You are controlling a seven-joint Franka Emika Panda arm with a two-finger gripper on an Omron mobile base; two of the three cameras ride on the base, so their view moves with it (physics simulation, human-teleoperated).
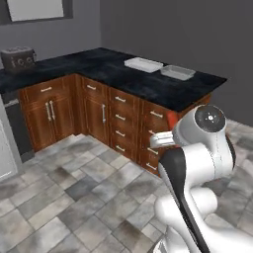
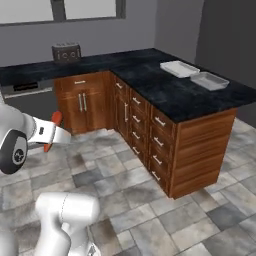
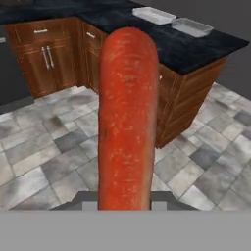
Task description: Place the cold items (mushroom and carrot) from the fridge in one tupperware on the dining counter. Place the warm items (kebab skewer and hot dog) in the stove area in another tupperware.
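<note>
Hand view: carrot (image 3: 126, 117) between jaws.

White arm (image 1: 197, 163) with dark joints
Glossy rounded white shells, a black band between segments, and a round grey joint cap (image 1: 210, 118) with a small pale centre dot.

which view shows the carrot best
The hand view: the carrot stands large and centred there, its whole orange-red length running up from the gripper that holds it. The left base view gives just a red sliver behind the arm, and the right base view a small orange tip beside the wrist.
</note>
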